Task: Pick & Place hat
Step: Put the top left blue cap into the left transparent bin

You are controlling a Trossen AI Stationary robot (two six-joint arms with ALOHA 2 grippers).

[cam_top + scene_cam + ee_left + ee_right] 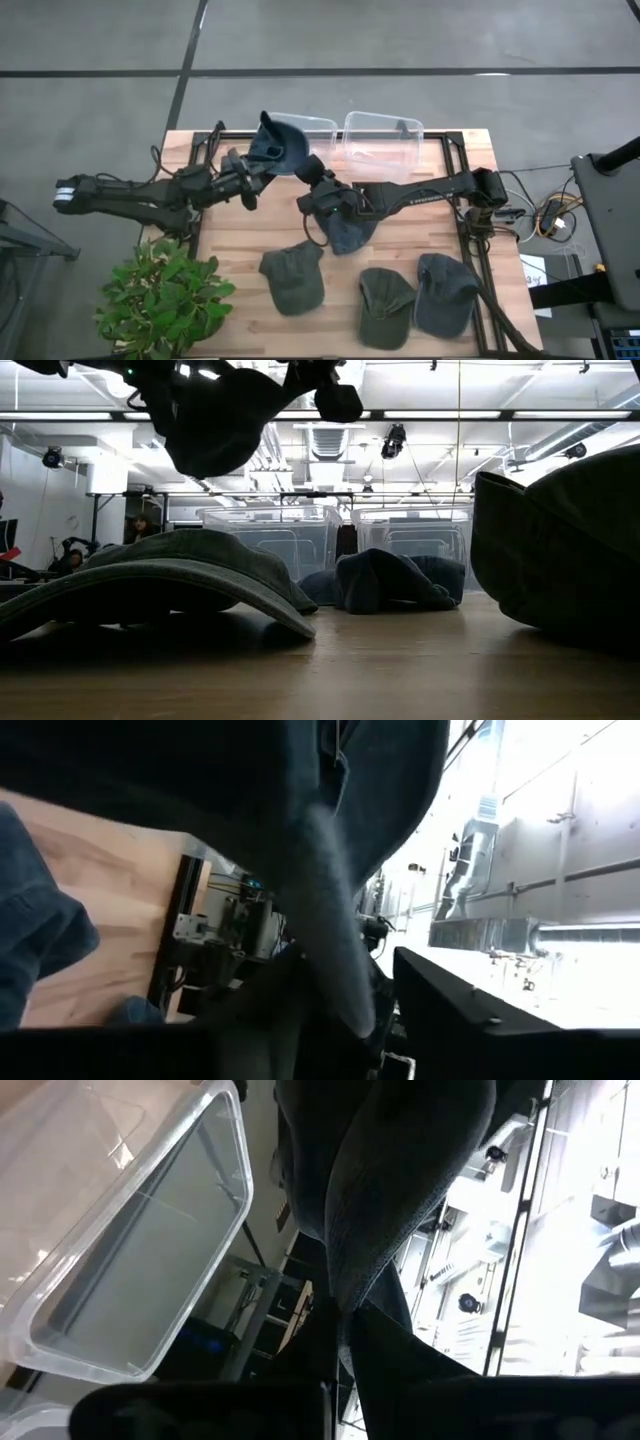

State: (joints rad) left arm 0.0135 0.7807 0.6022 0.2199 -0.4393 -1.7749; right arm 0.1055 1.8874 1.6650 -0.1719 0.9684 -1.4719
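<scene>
A dark blue hat (280,145) is held in the air over the near rim of the left clear bin (322,124); in the low view the hat (215,420) hangs at the top. My left gripper (252,172) is closing on its left side. My right gripper (313,180) is shut on its right side. A second blue hat (347,232) lies crumpled on the table under the right arm. Two green hats (292,277) (385,305) (445,292) and a blue-grey one rest brim-down along the near edge. My left gripper is closing on a fold of the blue hat's cloth (335,970) between its two fingers, coming level from the table's left. The hat is lifted clear. My right gripper pinches the hat's lower edge (345,1295) between its fingers, slanting up from the right and near side. The cloth rises above the fingers, clear of the table.
Two clear plastic bins (385,135) stand side by side at the far edge. A potted plant (160,290) sits at the table's near left corner. Black frame rails (470,240) run along the table's sides. The green and blue-grey hats fill the near right part.
</scene>
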